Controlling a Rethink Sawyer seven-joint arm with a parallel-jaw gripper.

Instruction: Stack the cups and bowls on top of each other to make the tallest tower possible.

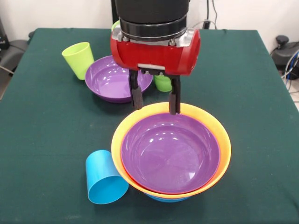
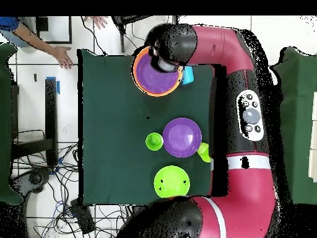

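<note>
The tower [image 1: 225, 148] stands near the front: a big orange bowl [image 2: 137, 79] on a blue bowl [image 1: 166, 198], with a purple bowl [image 1: 170, 154] nested inside. My gripper [image 1: 155, 108] hangs open over its far rim, the fingers [image 1: 136, 95] wide apart and holding nothing. A sky blue cup [image 1: 105, 179] lies on its side against the tower's left. Farther back stand a second purple bowl [image 1: 112, 79], a yellow-green cup [image 1: 78, 59] and a green cup [image 1: 162, 83], partly hidden by the gripper. From above the arm hides the gripper.
A green bowl [image 2: 171, 181] sits close to the robot's base; only its edge [image 1: 115, 24] shows behind the arm in the front view. A person's hands [image 2: 62, 57] rest beyond the table's far corner in the overhead view.
</note>
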